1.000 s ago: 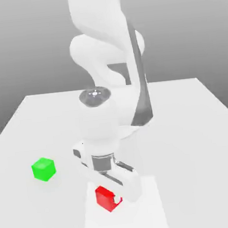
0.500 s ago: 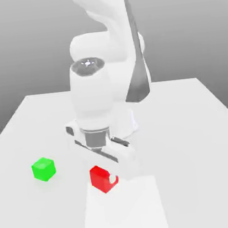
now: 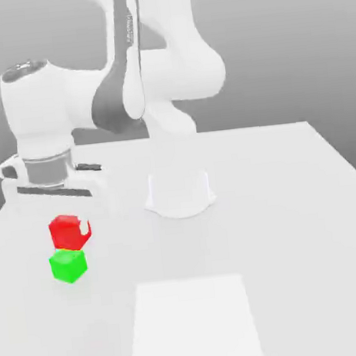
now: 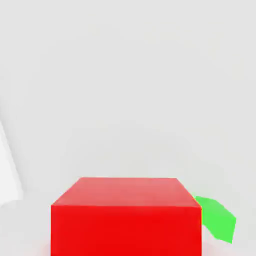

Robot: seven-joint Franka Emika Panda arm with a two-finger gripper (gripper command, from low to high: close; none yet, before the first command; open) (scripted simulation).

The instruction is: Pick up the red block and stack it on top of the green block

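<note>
white counter [image 3: 294, 223] under a grey backdrop. gripper [image 3: 71, 231] jaws closed on the red block [image 3: 68, 232], held in the air behind the green block [image 3: 68, 266], which rests on the counter at the exterior view's left.

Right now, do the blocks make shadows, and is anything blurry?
Exterior view: soft, even light; a faint shadow under the green block, and the red block looks crisp. Hand view: the red block is sharp-edged, flat in colour, no glare.
</note>
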